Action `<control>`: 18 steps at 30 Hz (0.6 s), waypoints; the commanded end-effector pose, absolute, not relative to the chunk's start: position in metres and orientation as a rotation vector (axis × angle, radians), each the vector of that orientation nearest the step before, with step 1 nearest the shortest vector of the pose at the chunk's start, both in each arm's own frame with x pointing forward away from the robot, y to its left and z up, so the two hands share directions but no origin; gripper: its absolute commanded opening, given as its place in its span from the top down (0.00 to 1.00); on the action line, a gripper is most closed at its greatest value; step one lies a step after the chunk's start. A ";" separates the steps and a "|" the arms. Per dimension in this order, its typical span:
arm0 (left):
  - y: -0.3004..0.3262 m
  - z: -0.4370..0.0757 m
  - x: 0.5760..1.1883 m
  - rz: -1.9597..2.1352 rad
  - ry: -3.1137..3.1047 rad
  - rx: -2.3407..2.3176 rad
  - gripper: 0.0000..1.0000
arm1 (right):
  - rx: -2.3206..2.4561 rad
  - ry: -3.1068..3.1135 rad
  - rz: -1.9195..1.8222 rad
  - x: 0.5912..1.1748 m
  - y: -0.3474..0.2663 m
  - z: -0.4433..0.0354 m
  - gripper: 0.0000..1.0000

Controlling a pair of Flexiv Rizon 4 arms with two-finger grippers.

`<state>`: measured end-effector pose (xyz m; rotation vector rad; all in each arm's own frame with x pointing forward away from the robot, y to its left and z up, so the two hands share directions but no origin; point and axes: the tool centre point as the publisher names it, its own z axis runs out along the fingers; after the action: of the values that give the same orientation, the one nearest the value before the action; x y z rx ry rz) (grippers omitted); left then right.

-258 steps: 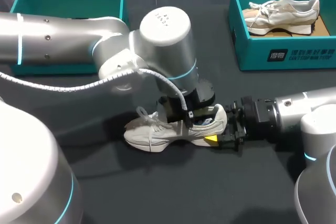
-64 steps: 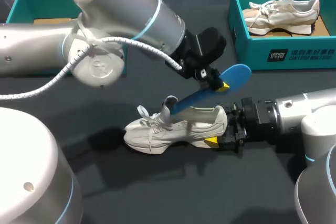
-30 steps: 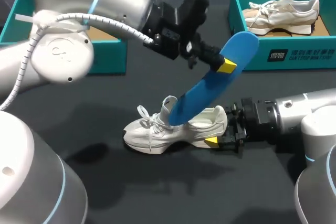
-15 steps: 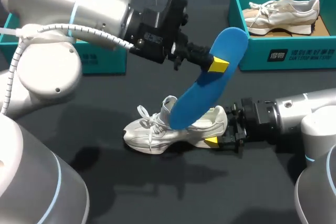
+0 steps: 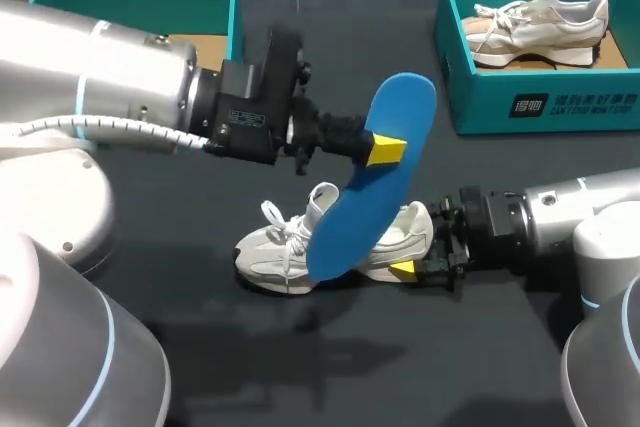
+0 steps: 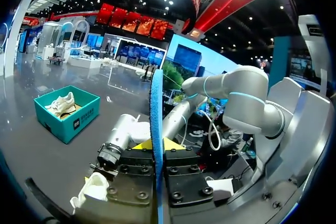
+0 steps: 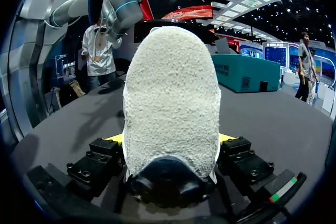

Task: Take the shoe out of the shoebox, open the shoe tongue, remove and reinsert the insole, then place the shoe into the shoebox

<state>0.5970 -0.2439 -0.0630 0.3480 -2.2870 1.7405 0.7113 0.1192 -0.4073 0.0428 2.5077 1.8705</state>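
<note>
Aloft, insole (image 5: pixel 375 182) in left fingers (image 5: pixel 385 150), shoebox (image 5: pixel 480 97) print (image 5: pixel 575 104) perhaps unreadable

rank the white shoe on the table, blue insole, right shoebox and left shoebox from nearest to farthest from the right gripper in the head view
1. white shoe, mid-table, its heel held in the right gripper.
2. blue insole, held above the shoe by the left gripper.
3. right shoebox, far right corner.
4. left shoebox, far left corner.

Shoe (image 7: pixel 171 103) of rough, nubbly cloth; insole (image 5: pixel 370 192) matt, finely textured.
</note>
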 end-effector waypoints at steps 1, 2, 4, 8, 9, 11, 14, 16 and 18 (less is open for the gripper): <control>-0.235 -0.071 0.594 1.832 -2.218 0.418 1.00 | 0.044 2.512 1.864 0.710 0.120 -0.406 1.00; -0.233 -0.071 0.594 1.840 -2.208 0.434 1.00 | 0.044 2.512 1.864 0.710 0.120 -0.406 1.00; -0.229 -0.070 0.595 1.860 -2.172 0.471 1.00 | 0.044 2.512 1.864 0.710 0.120 -0.406 1.00; -0.220 -0.067 0.594 1.888 -2.137 0.518 1.00 | 0.044 2.512 1.864 0.710 0.120 -0.406 1.00; -0.218 -0.066 0.594 1.895 -2.132 0.527 1.00 | 0.044 2.512 1.864 0.710 0.120 -0.406 1.00; -0.213 -0.065 0.594 1.904 -2.119 0.548 1.00 | 0.044 2.512 1.864 0.710 0.120 -0.406 1.00; -0.210 -0.067 0.598 1.901 -2.112 0.565 1.00 | 0.044 2.512 1.864 0.710 0.120 -0.406 1.00; -0.209 -0.068 0.601 1.897 -2.110 0.569 1.00 | 0.044 2.512 1.864 0.710 0.120 -0.406 1.00; -0.208 -0.068 0.603 1.889 -2.091 0.563 1.00 | 0.044 2.512 1.864 0.710 0.120 -0.406 1.00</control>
<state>0.6062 -0.2160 -0.0643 0.5702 -2.1237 1.8548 0.7113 0.1192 -0.4073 0.0428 2.5076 1.8705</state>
